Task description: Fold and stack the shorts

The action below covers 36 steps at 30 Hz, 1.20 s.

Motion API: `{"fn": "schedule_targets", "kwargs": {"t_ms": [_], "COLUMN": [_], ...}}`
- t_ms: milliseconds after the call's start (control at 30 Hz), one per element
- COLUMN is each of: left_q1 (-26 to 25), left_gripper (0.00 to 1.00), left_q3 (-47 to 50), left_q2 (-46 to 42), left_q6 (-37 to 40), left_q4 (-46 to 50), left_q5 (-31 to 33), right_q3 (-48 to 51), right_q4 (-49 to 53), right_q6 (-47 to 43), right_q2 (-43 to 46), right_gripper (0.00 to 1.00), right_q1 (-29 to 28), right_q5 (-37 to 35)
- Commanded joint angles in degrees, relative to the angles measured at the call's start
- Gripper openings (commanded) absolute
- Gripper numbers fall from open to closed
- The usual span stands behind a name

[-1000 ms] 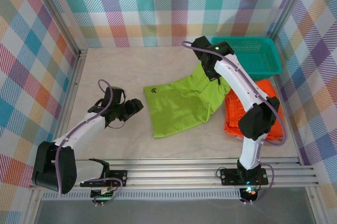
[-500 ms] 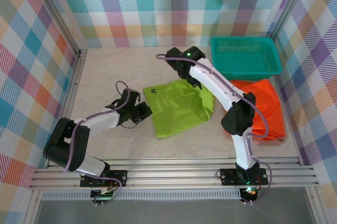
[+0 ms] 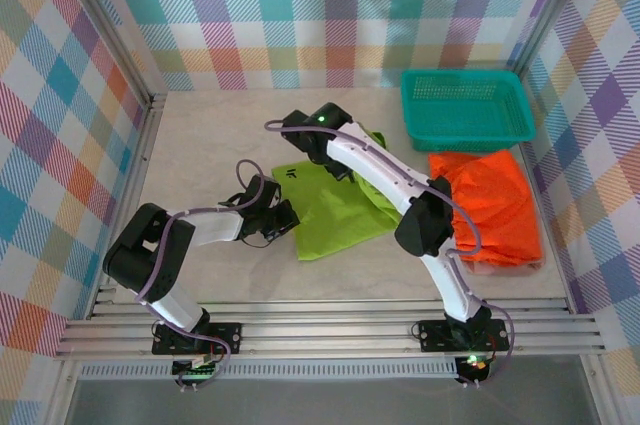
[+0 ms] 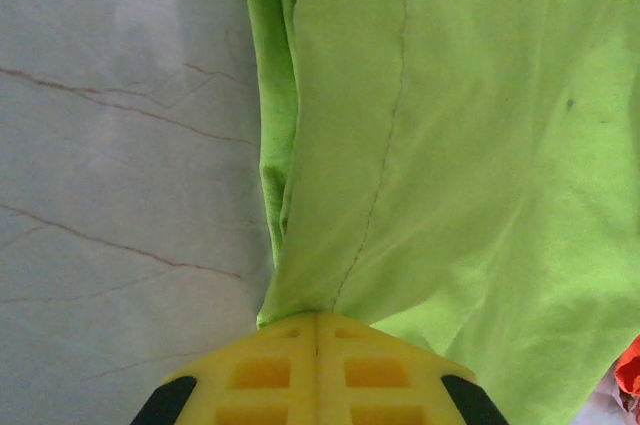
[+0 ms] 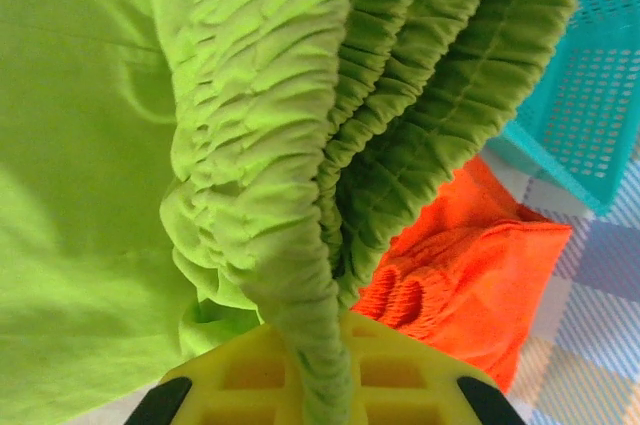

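The lime green shorts (image 3: 335, 207) lie on the table's middle, partly folded over themselves. My right gripper (image 3: 335, 160) hangs above their far edge, shut on the gathered waistband (image 5: 300, 205), which bunches out of the yellow jaws. My left gripper (image 3: 288, 217) sits low at the shorts' left edge, shut on a pinch of the green fabric (image 4: 400, 145) beside a seam. The bright orange shorts (image 3: 488, 207) lie crumpled flat to the right, and in the right wrist view the orange shorts (image 5: 480, 265) show behind the waistband.
A teal mesh basket (image 3: 466, 110) stands at the back right, just beyond the orange shorts, and its corner shows as the basket (image 5: 590, 95) in the right wrist view. Checked walls close in three sides. Bare pale tabletop (image 3: 210, 145) stretches to the left and along the front.
My right arm has swung left, carrying the green waistband over the shorts. My left gripper moved right to the shorts' left edge and shut on the fabric.
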<state>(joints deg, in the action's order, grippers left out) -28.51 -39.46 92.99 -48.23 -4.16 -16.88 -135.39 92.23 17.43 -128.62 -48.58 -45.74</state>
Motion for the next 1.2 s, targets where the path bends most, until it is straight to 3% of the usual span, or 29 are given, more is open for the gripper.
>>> {"fn": "schedule_targets", "kwargs": {"t_ms": [0, 567, 867, 1033, 1167], "left_q1": [-1.1, -2.1, -2.3, -2.3, -2.2], "left_gripper": [0.00, 0.00, 0.00, 0.06, 0.19], "left_q3": [1.5, 1.3, 1.2, 1.4, 2.6], "left_q2": [1.5, 2.6, 2.7, 0.6, -6.0], "left_q6": [-0.4, -0.6, -0.8, -1.0, -1.1], "left_q4": [-0.1, -0.8, -0.9, 0.4, 5.1], "left_q5": [1.5, 1.9, 1.9, 3.5, 8.6], "right_q3": [-2.7, -3.2, 1.9, 3.6, 5.6], "right_q4": [0.6, -6.8, -13.2, -15.5, -18.2], "right_q6": [3.5, 8.8, 10.2, 10.5, 10.9], "right_q2": [-1.4, -6.6, -7.2, -8.0, -7.5], "right_gripper": [0.00, 0.00, 0.02, 0.07, 0.11], "right_q1": [-1.2, -3.8, -4.0, -3.7, -2.5], "right_q5": [4.7, 24.0, 32.1, 35.8, 41.6]}}
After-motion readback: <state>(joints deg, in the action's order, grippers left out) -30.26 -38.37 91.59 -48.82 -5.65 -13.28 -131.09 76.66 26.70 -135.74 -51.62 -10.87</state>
